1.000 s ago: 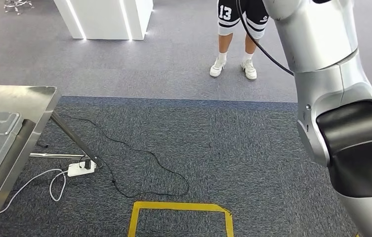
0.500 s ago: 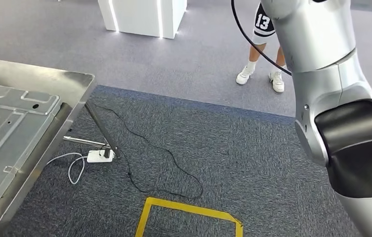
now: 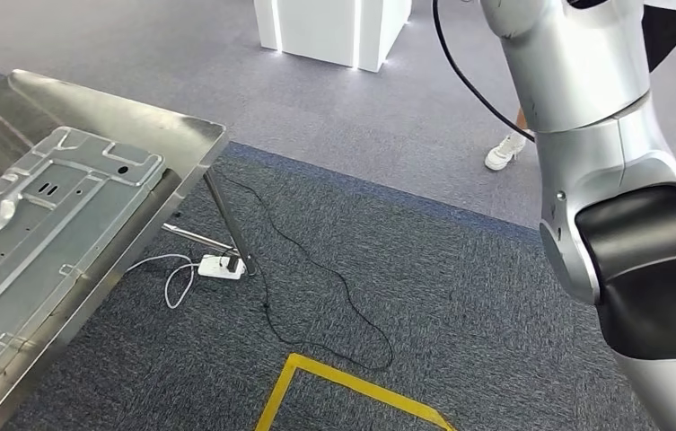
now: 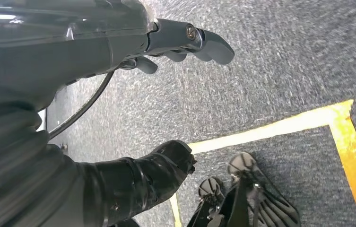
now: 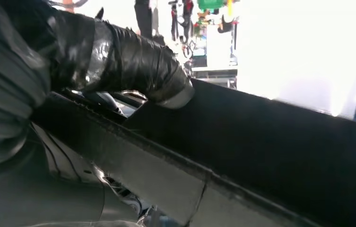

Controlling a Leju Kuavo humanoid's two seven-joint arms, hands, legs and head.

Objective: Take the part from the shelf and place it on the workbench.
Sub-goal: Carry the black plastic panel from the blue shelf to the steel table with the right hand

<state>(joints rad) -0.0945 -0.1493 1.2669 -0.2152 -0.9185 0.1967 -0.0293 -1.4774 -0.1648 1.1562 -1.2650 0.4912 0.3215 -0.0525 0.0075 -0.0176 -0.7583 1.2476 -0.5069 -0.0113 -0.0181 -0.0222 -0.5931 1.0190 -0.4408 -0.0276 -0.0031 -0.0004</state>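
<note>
The right robot hand grips a long dark part, which could clip the steel surface edge while turning.

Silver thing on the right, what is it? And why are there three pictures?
That is the right arm of a walking robot. The big picture comes from a camera high on its body, looking down at the carpet. On the left stands a shiny metal workbench with a pressed metal sheet lying on it. On the floor are a white power strip, a black cable and yellow tape. A person's shoe shows farther back.

The other two pictures come from small cameras at the robot's wrists, so they look tilted. One shows the left hand hanging over the carpet, its fingers apart and holding nothing. The other shows the right hand gripping the edge of a dark flat part, which seems to be the piece it must carry to the workbench.
</note>
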